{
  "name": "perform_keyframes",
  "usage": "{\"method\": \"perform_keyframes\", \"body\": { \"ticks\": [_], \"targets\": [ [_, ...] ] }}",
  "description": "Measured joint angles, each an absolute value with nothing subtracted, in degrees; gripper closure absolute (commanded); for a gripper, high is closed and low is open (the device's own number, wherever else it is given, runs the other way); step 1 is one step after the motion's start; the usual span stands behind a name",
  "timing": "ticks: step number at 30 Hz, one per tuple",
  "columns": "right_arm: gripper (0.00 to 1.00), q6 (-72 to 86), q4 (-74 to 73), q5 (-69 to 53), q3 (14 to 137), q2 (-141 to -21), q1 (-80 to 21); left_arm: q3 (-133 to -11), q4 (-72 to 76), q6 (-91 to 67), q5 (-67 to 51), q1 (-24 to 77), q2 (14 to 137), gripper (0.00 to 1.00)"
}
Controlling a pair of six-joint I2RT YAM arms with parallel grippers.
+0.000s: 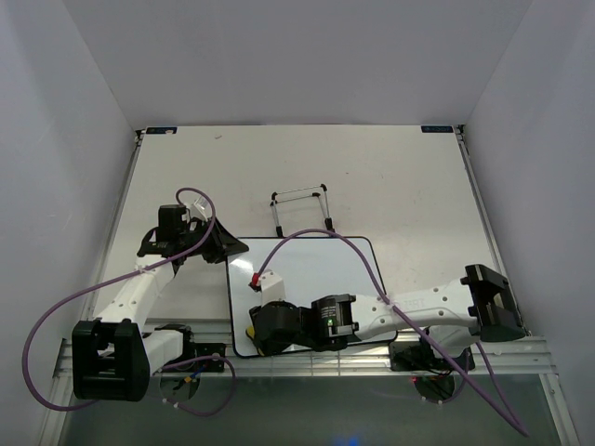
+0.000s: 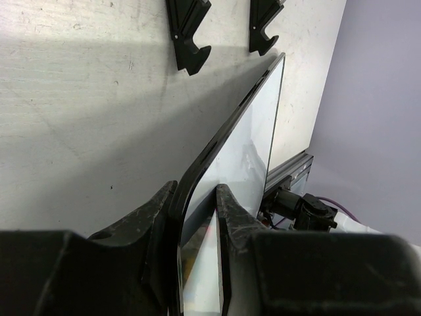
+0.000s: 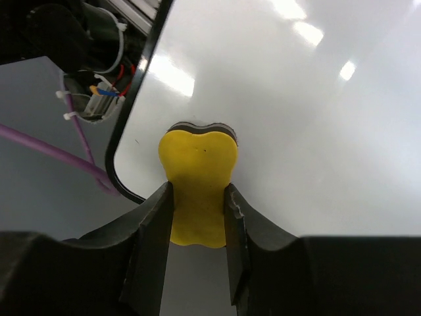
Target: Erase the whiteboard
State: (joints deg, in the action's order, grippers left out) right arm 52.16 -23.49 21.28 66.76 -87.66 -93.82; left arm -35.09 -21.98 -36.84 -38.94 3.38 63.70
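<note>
Squeezing a yellow eraser (image 3: pixel 199 168) between the narrowed jaws of the right gripper (image 3: pixel 197 197), setting its dark end against the whiteboard (image 3: pixel 296 118) lying straight ahead of the fingertips, near a rounded corner. Clamping the whiteboard's black-rimmed edge in the left gripper (image 2: pixel 195 194), jaws narrow, board stretching away ahead.

The whiteboard (image 1: pixel 316 279) is glossy white with a thin black rim. Between the fingers of the black right hand (image 3: pixel 197 194), the eraser (image 3: pixel 197 161) is yellow over a dark underlayer. The left hand (image 2: pixel 196 191) is black; beyond it, the counter (image 2: pixel 79 99) is off-white with faint specks. The cable (image 3: pixel 52 151) left of the right hand is purple.
</note>
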Motion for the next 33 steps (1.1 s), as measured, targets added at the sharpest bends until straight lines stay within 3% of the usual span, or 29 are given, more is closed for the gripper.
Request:
{"method": "perform_keyframes", "body": {
  "ticks": [9,23,27,33],
  "targets": [
    [0.75,61.14,-33.45,28.25,68.4,-88.62,-97.19,-35.09,-21.71,-36.58,-39.24,3.51,63.7,1.0],
    [0.75,68.95,-34.37,28.36,50.28,-74.43,-95.13,-35.09,-19.97,-35.81,-40.01,3.81,63.7,1.0],
    [0.75,66.22,-34.61,28.82,52.45,-76.88,-95.48,-35.09,-19.64,-35.57,-40.03,3.81,63.7,1.0],
    [0.75,61.71,-33.56,31.55,65.87,-87.44,-96.84,-35.09,-19.51,-35.86,-40.03,3.79,63.88,1.0]
  ]
}}
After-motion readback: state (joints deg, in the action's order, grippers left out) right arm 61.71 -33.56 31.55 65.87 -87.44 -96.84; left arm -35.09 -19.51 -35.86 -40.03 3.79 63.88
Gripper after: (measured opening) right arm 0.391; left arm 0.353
